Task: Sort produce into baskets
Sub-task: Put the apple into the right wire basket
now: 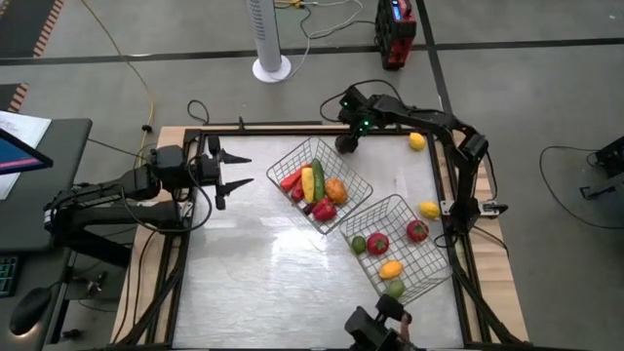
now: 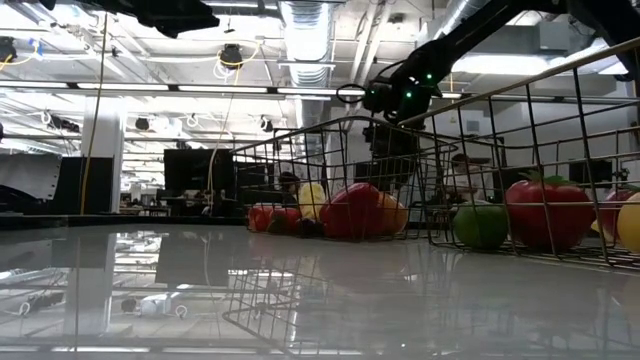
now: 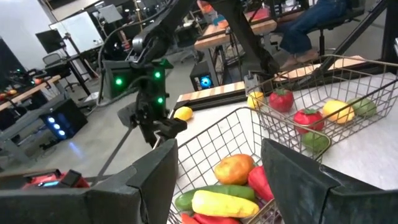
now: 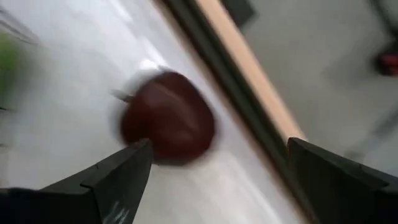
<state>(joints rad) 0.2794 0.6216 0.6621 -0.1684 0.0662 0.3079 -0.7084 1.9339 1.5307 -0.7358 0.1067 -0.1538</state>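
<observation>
Right gripper (image 4: pixel 211 168) jaws spread wide, empty, over a dark red piece (image 4: pixel 168 117) at the counter's (image 1: pixel 244 283) 12 o'clock edge. Left gripper (image 1: pixel 237 170) jaws part-open, empty, at 9 o'clock. Two baskets (image 1: pixel 363 180) (image 1: pixel 439 273) hold produce; loose yellow pieces (image 1: pixel 417 141) (image 1: pixel 429 210) at 2 o'clock.

we see a glossy white table (image 1: pixel 253 283) carrying two wire baskets (image 1: pixel 361 180) (image 1: pixel 429 263), loose lemons (image 1: pixel 417 141) (image 1: pixel 429 210) and a dark fruit (image 4: pixel 168 118) just ahead of the right gripper (image 4: pixel 217 165).

Robotics lab or workshop, open-plan: exposed ceiling ducts (image 2: pixel 305 30) and strip lights, concrete floor, yellow cable (image 1: pixel 132 68), workbenches with monitors (image 3: pixel 46 40), a seated person (image 3: pixel 311 25) behind.
</observation>
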